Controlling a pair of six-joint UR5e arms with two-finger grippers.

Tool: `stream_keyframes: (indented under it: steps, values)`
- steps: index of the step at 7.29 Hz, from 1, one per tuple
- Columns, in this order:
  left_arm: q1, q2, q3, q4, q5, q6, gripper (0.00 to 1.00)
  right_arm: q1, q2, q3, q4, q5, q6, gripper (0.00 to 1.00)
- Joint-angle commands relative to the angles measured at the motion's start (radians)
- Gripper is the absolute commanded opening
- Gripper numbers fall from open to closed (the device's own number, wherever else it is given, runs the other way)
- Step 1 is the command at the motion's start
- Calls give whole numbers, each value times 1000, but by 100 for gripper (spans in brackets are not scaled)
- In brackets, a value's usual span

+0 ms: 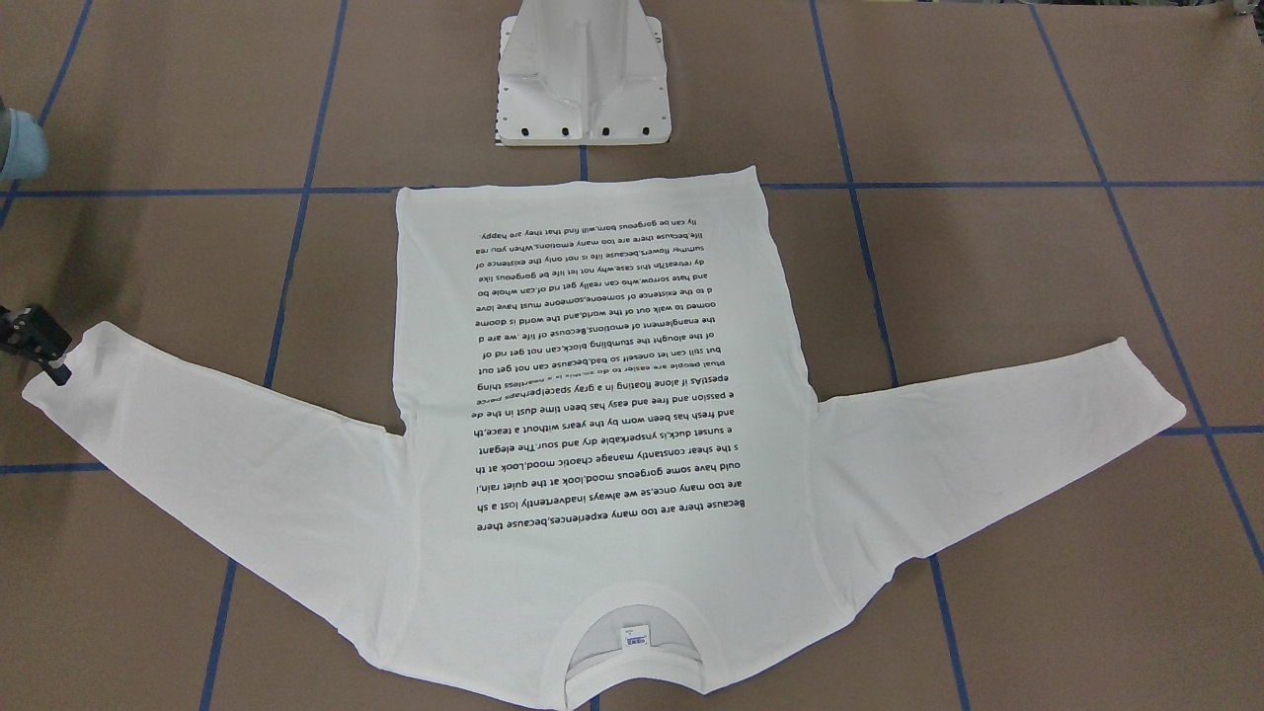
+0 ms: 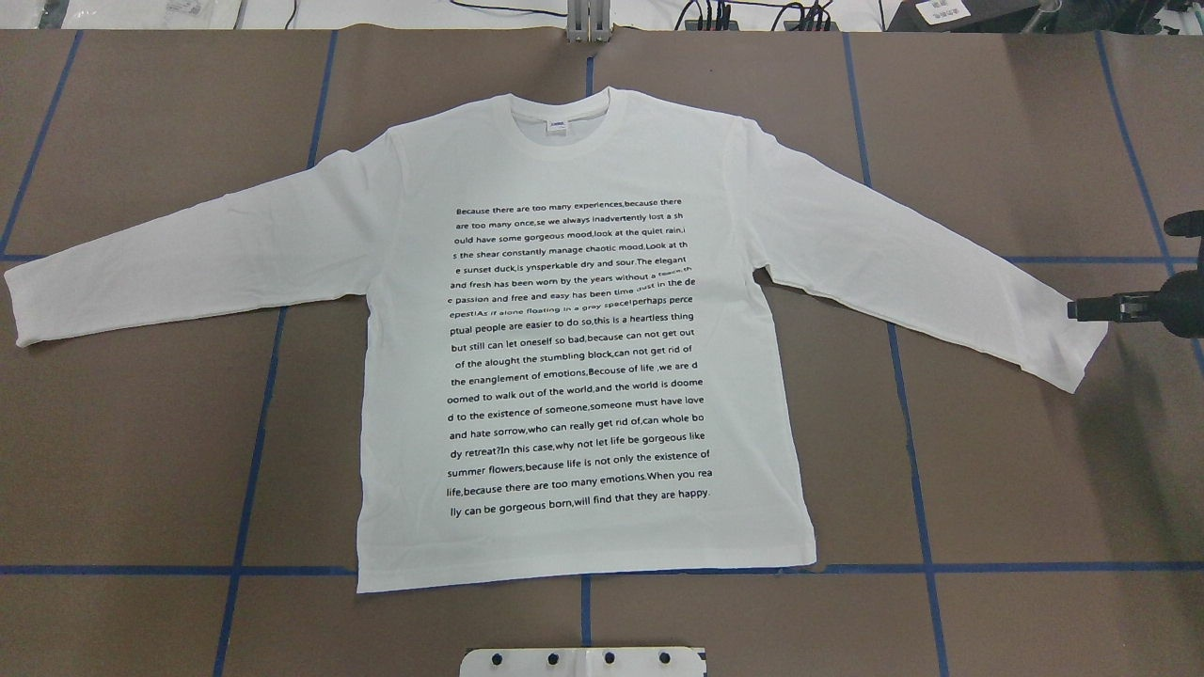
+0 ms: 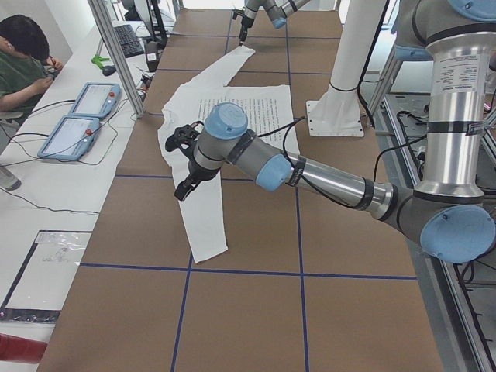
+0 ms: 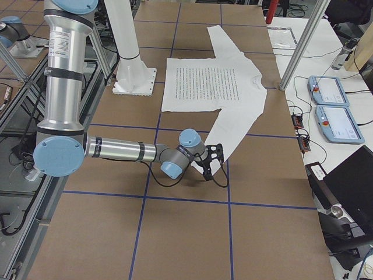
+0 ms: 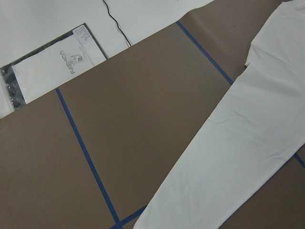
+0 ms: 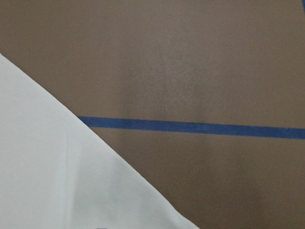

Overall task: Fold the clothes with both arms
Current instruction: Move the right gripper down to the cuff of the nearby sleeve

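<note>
The white long-sleeved T-shirt (image 2: 583,357) lies flat on the brown table, text side up, both sleeves spread, collar away from the robot. My right gripper (image 2: 1082,309) is low at the cuff of the sleeve on my right (image 2: 1063,348), with a black fingertip (image 1: 59,373) at the cuff's edge. Its jaws look apart and hold nothing. My left gripper (image 3: 184,163) shows only in the exterior left view, hovering above the other sleeve (image 3: 205,225). I cannot tell whether it is open or shut. That sleeve (image 5: 238,157) shows in the left wrist view.
The white metal pedestal (image 1: 583,89) stands just behind the shirt's hem. A bagged sheet (image 5: 52,67) lies off the table's far side. Beyond the table's far side are an aluminium post (image 3: 116,54), teach pendants (image 3: 85,108) and a seated person (image 3: 23,62).
</note>
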Motion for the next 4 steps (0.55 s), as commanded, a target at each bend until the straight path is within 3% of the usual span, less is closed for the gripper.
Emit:
stream_keyframes:
  steps: [1, 4]
  values:
    - [1, -1, 0, 0, 0, 0, 100, -20, 4, -6, 0, 0, 20, 94]
    - [1, 0, 0, 0, 0, 0, 100, -30, -7, -8, 0, 0, 22, 94]
